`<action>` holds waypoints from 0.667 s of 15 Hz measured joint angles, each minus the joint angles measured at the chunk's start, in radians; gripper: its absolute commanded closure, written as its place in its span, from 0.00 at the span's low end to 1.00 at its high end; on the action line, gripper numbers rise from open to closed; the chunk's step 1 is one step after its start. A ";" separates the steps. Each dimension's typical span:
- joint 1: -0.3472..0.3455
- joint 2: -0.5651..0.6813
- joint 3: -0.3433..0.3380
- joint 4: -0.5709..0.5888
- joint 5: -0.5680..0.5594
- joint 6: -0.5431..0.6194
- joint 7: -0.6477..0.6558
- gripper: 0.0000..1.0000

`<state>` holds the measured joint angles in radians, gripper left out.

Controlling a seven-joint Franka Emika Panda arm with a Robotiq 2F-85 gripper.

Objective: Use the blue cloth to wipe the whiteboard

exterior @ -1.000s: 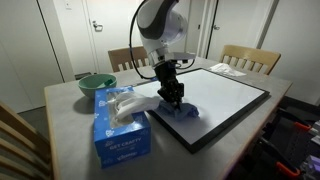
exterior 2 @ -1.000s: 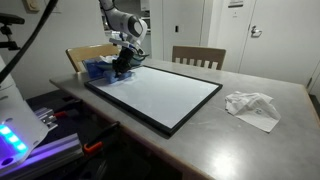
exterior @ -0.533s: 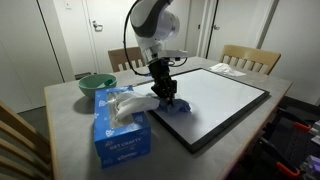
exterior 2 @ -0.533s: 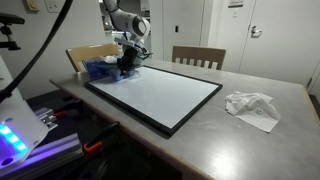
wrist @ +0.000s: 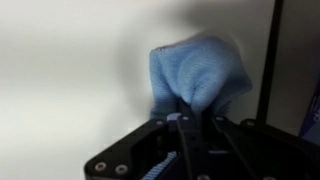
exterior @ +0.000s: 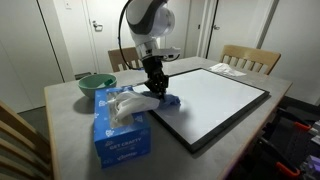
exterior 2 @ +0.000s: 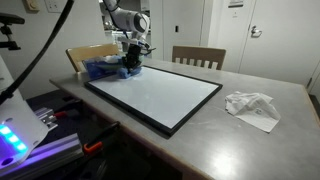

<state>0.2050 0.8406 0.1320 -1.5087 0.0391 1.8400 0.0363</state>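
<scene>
A robot arm is seen over a grey bench point(exterior: 66, 112), its claw point(exterior: 155, 90) pointed down at a tilt. The claw is clamped on the blue cloth point(exterior: 168, 100), and in the wrist view the cloth point(wrist: 200, 75) is seen bunched between the fingers and pressed onto the whiteboard point(wrist: 70, 70). In an exterior view the cloth is placed at the left corner of the whiteboard point(exterior: 215, 95), just inside the black frame. A tissue box point(exterior: 120, 135) is set just beside that corner, and a green bowl point(exterior: 96, 84) is placed farther back on the left. In an exterior view a crumpled white paper point(exterior 2: 252, 104) is seen well apart, on the right of the bench.

Several risks can be judged from here. The frame point(wrist: 272, 60) is very near the cloth, so the fabric could be caught on the raised edge and pulled from the grip if the stroke is carried further outward. The tissue box could be knocked by the claw for the same reason. If too much downward force is applied, the board could be shifted on the bench.

Compared with a second ago, the claw and cloth are found further left along the board's edge, closer to the corner and the tissue box. The board, box and bowl are unchanged in position.
</scene>
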 measured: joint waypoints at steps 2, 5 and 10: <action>0.006 0.003 0.000 0.013 -0.025 0.011 0.000 0.88; 0.008 0.003 0.000 0.016 -0.027 0.007 0.001 0.88; 0.010 0.001 0.000 0.014 -0.028 0.027 0.028 0.97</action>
<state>0.2152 0.8420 0.1318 -1.4947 0.0107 1.8670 0.0641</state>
